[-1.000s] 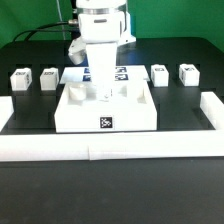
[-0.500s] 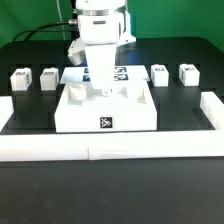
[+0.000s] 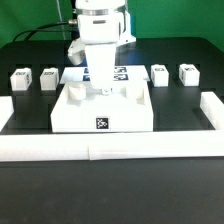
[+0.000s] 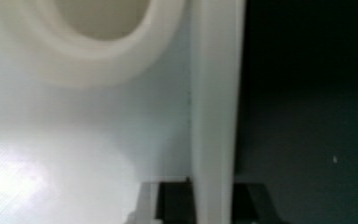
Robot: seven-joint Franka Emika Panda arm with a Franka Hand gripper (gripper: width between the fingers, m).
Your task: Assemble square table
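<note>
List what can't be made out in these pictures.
- Marker board: exterior view, largely hidden behind the arm.
- Legs: exterior view, tags on all four too small to read.
- Tabletop: wrist view is blurred and shows only its edge and one hole; the rest is cut off.
- Gripper fingers: wrist view, cut by the frame edge.

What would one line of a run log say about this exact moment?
hand: shut on edge of square slab | slab: lying flat | four legs: loose, two at each side, untouched
</note>
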